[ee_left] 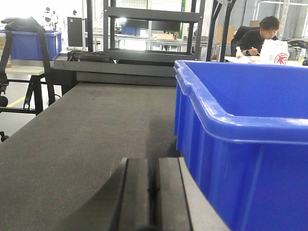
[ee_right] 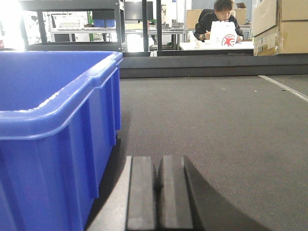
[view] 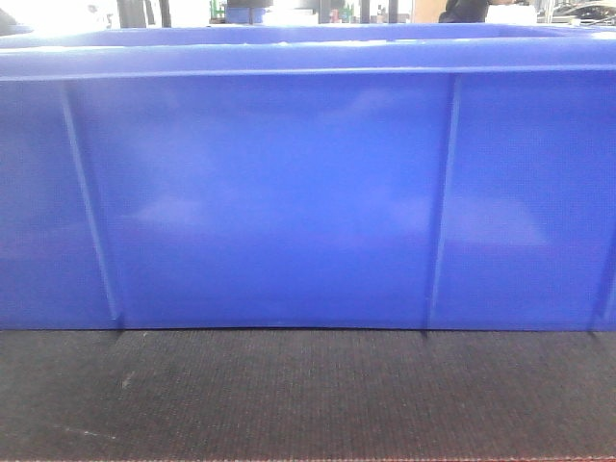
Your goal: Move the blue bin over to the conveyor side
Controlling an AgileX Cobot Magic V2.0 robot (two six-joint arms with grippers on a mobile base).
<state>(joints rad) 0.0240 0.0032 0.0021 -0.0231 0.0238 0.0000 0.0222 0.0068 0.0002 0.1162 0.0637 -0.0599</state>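
On my left wrist view, the left gripper sits low at the bottom edge, its two dark fingers pressed together with only a thin seam between them and nothing held. The right gripper looks the same on its own camera: fingers closed against each other, empty.

Between the two arms stands the blue bin, resting flat on the conveyor side, the dark ribbed belt. From the front camera its long ribbed wall fills nearly the whole view, with a strip of belt in front of it. The bin's corner is just beside the left gripper on its right, and just beside the right gripper on its left; I can't tell whether either touches it.

Farther back, beyond the belt's end, I see a metal shelving rack, another blue tote off to the left, cardboard boxes, and a seated person behind a white bag carrying a red logo I can't read.
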